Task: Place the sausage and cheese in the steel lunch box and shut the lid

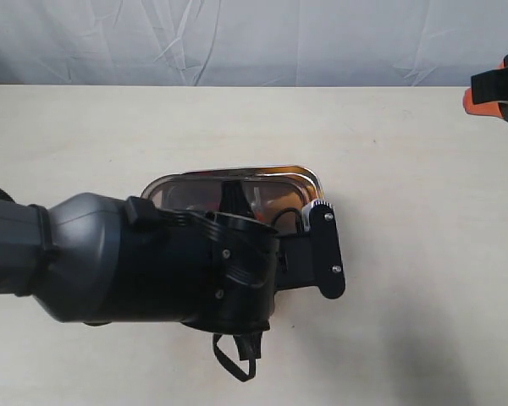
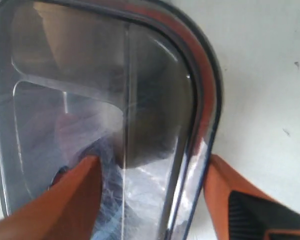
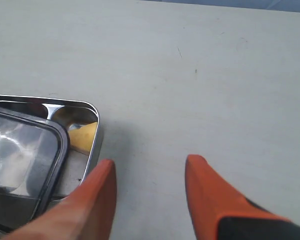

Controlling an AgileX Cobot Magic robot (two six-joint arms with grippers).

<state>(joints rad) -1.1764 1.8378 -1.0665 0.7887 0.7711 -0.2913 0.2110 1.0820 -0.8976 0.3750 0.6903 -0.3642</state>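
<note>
Two jobs are judged to be left in this step: the lid [image 1: 271,193] is to be squared over the steel lunch box [image 1: 315,179] and then pressed home. In the right wrist view the lid is seen laid on the box but shifted off one end, so that a strip is left uncovered; the cheese [image 3: 84,136] is seen there, inside the box near a corner. The sausage is not made out with certainty: only a reddish blur is seen under the smoky lid. The left pincer [image 2: 152,159] is held low over the box with its fingers apart, one above the lid and one outside the rim; nothing is clamped. The right pincer [image 3: 150,161] is likewise spread and empty, over bare worktop [image 1: 406,254] well apart from the box.

The lid should be nudged toward the uncovered end until its dark grey seal [image 2: 206,95] is lined up with the steel rim all round. Only then should pressure be applied, from above and near the middle, so that no corner is tipped up. As the polished box may be slid by a sideways push, it could be steadied by the right pincer.
</note>
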